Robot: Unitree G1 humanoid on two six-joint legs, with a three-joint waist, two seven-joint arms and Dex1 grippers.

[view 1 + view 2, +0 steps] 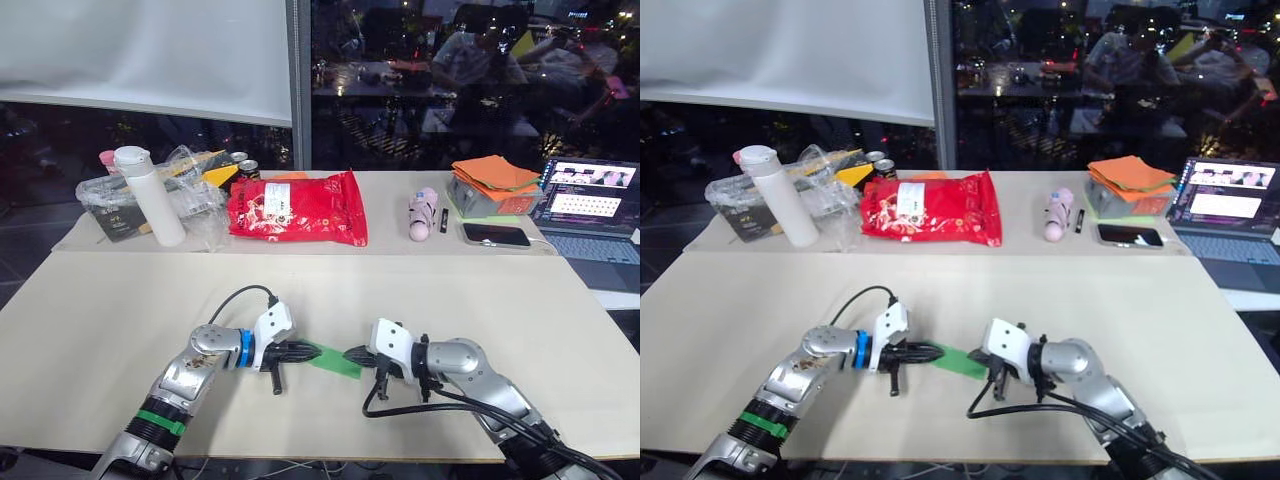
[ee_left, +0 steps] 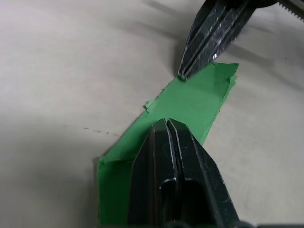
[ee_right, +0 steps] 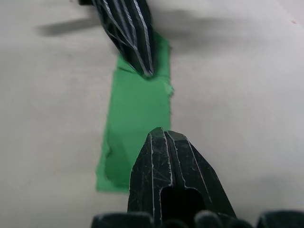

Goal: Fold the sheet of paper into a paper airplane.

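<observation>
The sheet of paper (image 1: 335,360), thin bright green stock now folded down to a narrow creased strip, lies flat on the wide beige table (image 1: 120,310) near my front edge, between my two arms. My left gripper (image 1: 312,351) points right along the strip; its two black fingers are pressed together and their tips bear down on the strip's left end. My right gripper (image 1: 349,356) points left from the opposite side; its fingers are likewise pressed together, tips resting on the strip's right end. In the left wrist view my left fingers (image 2: 178,161) lie over the middle of the green strip with the right gripper's tips touching its far corner, where the edge is slightly ragged and layered. In the right wrist view my right fingers (image 3: 164,164) cover the nearer end and the left gripper's tips sit on the other end. Neither gripper has paper between its fingers; both press on the top face. The two sets of tips are near each other, with a short stretch of bare green between them. On the far table I note a white cylindrical bottle (image 1: 150,195) at the left, standing upright just beside a clear crumpled plastic bag (image 1: 195,200), a red glossy snack packet (image 1: 295,208) in the middle, a stack of orange paper (image 1: 492,175) on a grey box to the right, a black phone (image 1: 495,235) near it, and an open laptop (image 1: 590,205) at the far right.
</observation>
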